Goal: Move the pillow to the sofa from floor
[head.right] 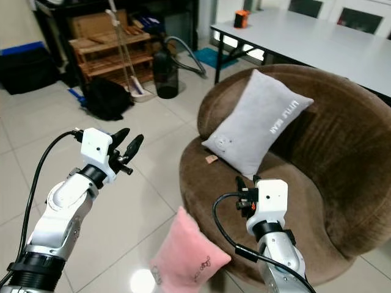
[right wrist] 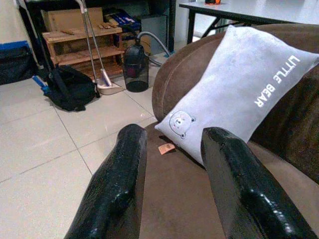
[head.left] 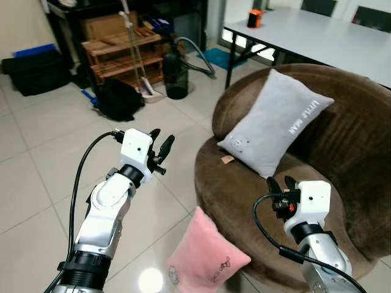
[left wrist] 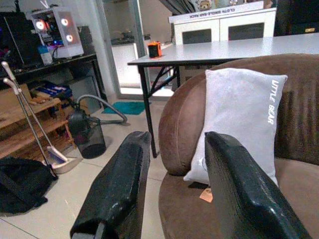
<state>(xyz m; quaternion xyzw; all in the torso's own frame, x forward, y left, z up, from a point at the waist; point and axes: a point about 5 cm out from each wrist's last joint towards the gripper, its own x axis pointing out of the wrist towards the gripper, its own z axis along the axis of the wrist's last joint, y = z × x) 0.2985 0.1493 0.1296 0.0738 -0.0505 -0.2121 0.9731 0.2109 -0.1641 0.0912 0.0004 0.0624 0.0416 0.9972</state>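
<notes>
**Leaning pink pillow at the sofa's foot, both grippers raised and empty**

Printed in white on the grey pillow [head.left: 275, 122] are the words "LITTLE BEAR", with a small bear face near its lower corner; this pillow is propped against the back of the brown sofa [head.left: 354, 159]. A small tan tag [head.left: 227, 159] is seen on the sofa seat just beside it. A dark line drawing is carried on the pink pillow [head.left: 204, 256], too small to be read. The pink pillow is found on the tiled floor [head.left: 36, 183], leaning against the sofa's front edge.

The left gripper [head.left: 160, 148] is held in the air over open floor, well to the left of the sofa, its fingers spread and nothing between them. The right gripper [head.left: 281, 184] is held above the sofa seat, near its front edge, fingers likewise parted and empty.

Behind the sofa a white table [head.left: 317, 36] with an orange object [head.left: 255, 18] is seen. Beyond the sofa's left side stand a wooden rack [head.left: 119, 52], a black bag [head.left: 119, 99] and a dark canister [head.left: 176, 76].
</notes>
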